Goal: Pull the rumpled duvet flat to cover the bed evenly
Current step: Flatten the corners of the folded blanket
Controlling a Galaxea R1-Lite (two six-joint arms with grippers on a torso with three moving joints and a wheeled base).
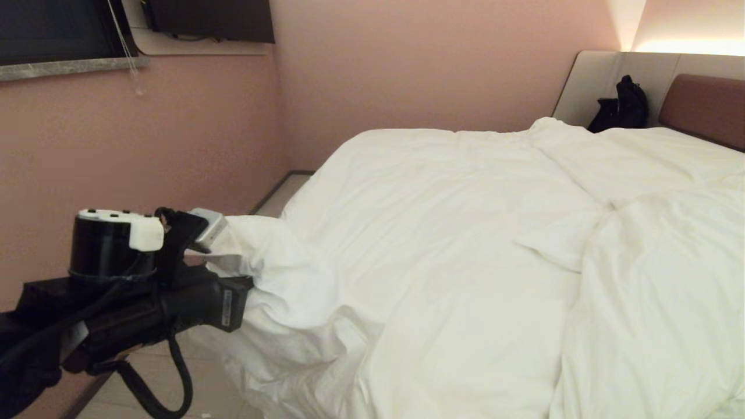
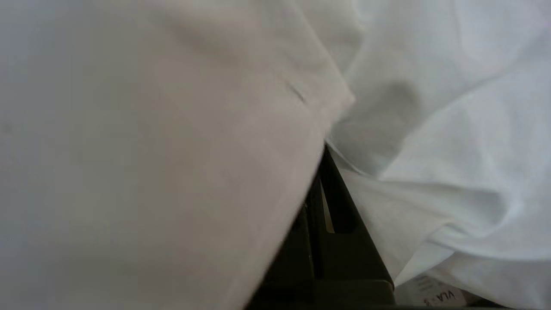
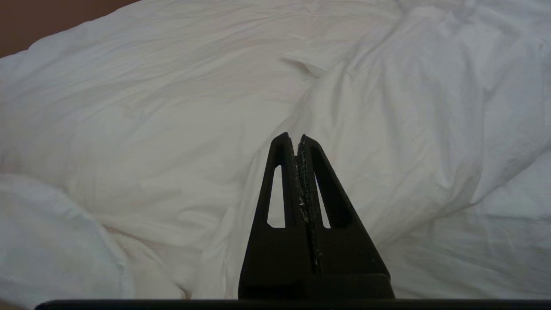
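Note:
The white duvet (image 1: 465,233) lies creased and bunched over the bed (image 1: 704,107), with a fold running across its right half. My left gripper (image 1: 251,291) is at the lower left, beside the bed's near corner. It is shut on a gathered corner of the duvet, which is lifted off the bed's edge. In the left wrist view its fingers (image 2: 331,202) are mostly buried under the duvet's cloth (image 2: 172,150). My right gripper (image 3: 297,137) shows only in its own wrist view, shut and empty, hovering above the duvet (image 3: 150,107).
A black bag (image 1: 621,107) rests against the padded headboard at the far end. A pink wall (image 1: 204,134) runs along the bed's left side, leaving a narrow strip of floor (image 1: 278,195). A window sill (image 1: 64,67) sits at upper left.

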